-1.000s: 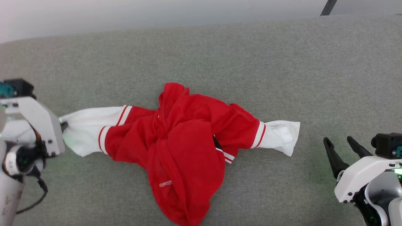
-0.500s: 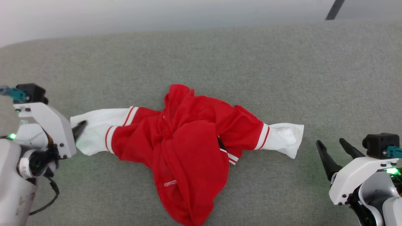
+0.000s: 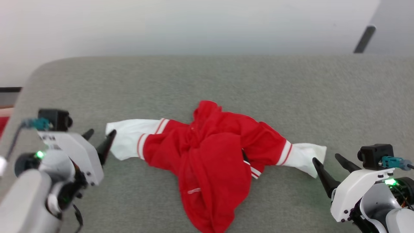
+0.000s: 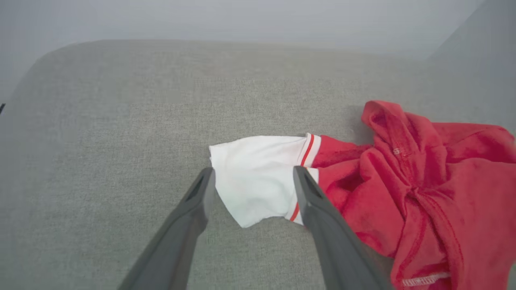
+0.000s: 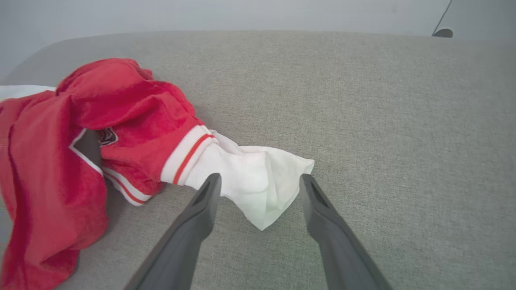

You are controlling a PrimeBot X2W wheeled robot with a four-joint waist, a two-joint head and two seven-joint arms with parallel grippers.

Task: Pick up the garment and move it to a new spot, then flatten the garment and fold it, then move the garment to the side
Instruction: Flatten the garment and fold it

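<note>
My left gripper point(image 3: 101, 137) open, empty, tips by white sleeve point(image 3: 126, 137); right gripper point(image 3: 325, 158) open by other sleeve point(image 3: 307, 154). Garment point(image 3: 210, 158) crumpled on cushion point(image 3: 226, 81). Soft, light, limp, bunches easily; I'd pinch both sleeves near shoulders.

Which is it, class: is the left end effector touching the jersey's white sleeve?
Cannot tell. Left wrist view: the open left end effector straddles the jersey's white sleeve; neither contact nor gap shows plainly.

- My left gripper point(image 3: 101, 132), white-cased with two long dark fingers, sits at lower left, its fingers spread wide and gripping nothing.
- My right gripper point(image 3: 325, 157), built the same, sits at lower right, spread wide and empty.
</note>
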